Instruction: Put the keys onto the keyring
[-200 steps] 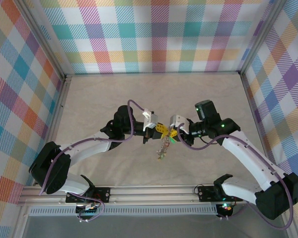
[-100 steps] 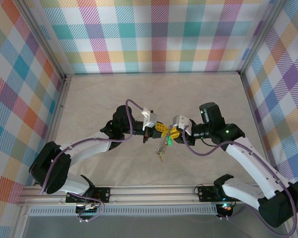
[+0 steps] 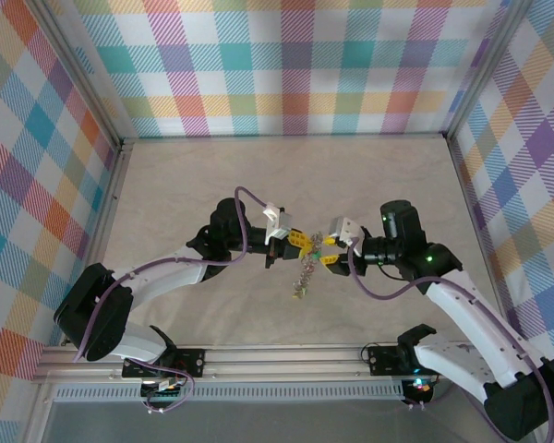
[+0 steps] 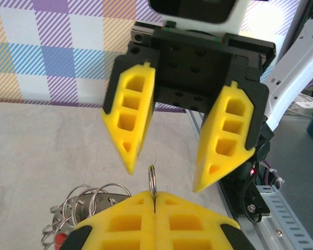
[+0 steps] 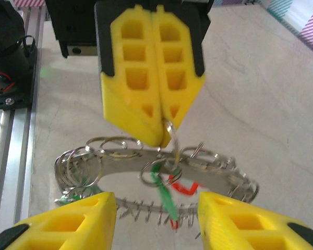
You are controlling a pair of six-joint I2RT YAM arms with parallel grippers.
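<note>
Over the pale table (image 3: 166, 185), we find the two arms meeting nose to nose. The left gripper (image 3: 289, 242) is clamped tight on a thin wire loop at the top of the keyring (image 3: 301, 273), which hangs clear of the table between the arms. The right gripper (image 3: 329, 252) faces it with fingers spread and nothing between them. We judge the right to be between grips at the ring. To do this step well, it should travel slowly and level (its fingertips sit just beside the dangling bunch), while the left pinches hard, since so thin a wire could twist or slip. From the right wrist, the keys (image 5: 146, 211) fringe the ring's underside, a green tag (image 5: 164, 197) and a red tag (image 5: 187, 186) among them. We can read no brand, label or lettering anywhere.
</note>
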